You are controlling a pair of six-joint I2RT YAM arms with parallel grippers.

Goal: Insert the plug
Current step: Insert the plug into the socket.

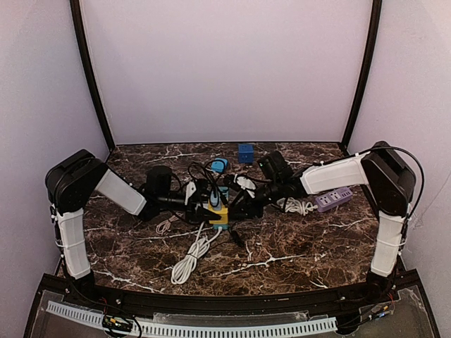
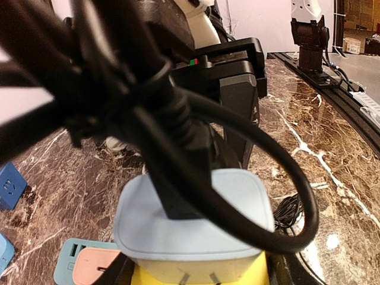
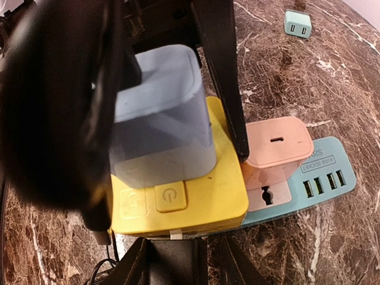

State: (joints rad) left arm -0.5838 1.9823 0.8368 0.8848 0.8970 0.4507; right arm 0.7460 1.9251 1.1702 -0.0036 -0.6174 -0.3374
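Cable [image 2: 178,107], black, looped: fills the upper left and centre of the left wrist view. It ends in a black connector [image 2: 184,178] standing upright in the top of the blue plug [image 2: 196,225].

Blue plug: a rounded cube, centre of frame, sitting squarely on the yellow block [image 2: 196,276]. Two metal prongs [image 2: 184,278] show in the seam between them, so it looks not fully seated. Its insertion axis runs vertically, down into the block.

Right gripper [image 3: 169,178]: comes at the yellow block from the right of the top view. One finger [image 3: 228,89] of the left gripper stands just beside the plug's right face, with a sliver of yellow between them. The right gripper's own fingers show at the bottom edge of the right wrist view. They stand off the plug.

Left gripper [image 1: 203,199]: reaches in from the left of the top view. Dark shapes flank the yellow block at both lower corners of the left wrist view, so it appears clamped on the block to steady it.

Nearer arm to the plug: the left, its fingers around the block under it. A seating push would go straight down along the prongs.

Adjacent: pink adapter [image 3: 276,139] on teal strip [image 3: 320,178], touching the block's right side.
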